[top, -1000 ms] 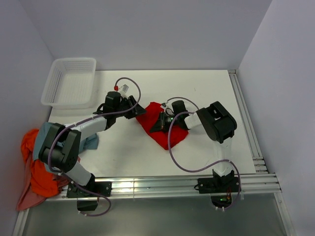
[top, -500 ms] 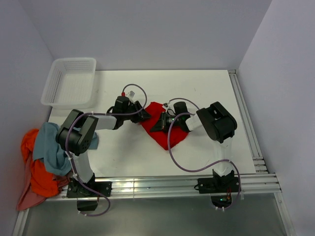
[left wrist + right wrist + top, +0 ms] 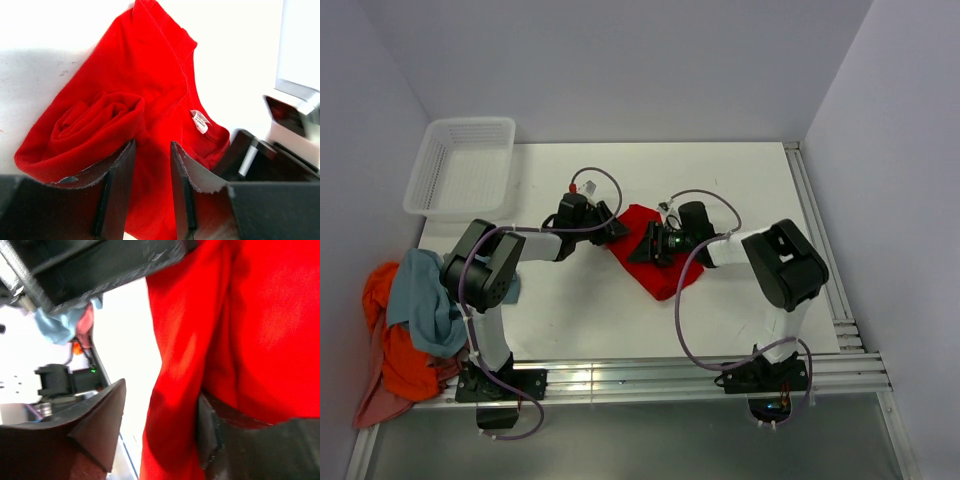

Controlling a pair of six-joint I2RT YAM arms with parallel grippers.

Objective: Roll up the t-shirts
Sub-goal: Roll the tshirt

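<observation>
Landmark: white mesh basket (image 3: 460, 165), far-left corner of the table (image 3: 760, 200).
Red t-shirt (image 3: 665, 275): right of the basket and nearer the arm bases, well apart from it; one edge rolled up (image 3: 95, 125), white neck label (image 3: 201, 121) showing.
Left gripper (image 3: 610, 230): at the shirt's basket-side edge; fingers (image 3: 120, 175) a narrow gap apart, nothing clamped, one against the roll.
Right gripper (image 3: 653, 245): on the shirt, farther from the basket; fingers (image 3: 100, 425) spread, a fold of cloth between them.
Other t-shirts: blue-grey (image 3: 425, 300), orange (image 3: 390, 345), pinkish (image 3: 370, 405), heaped nearer than the basket, over the table's left edge.
</observation>
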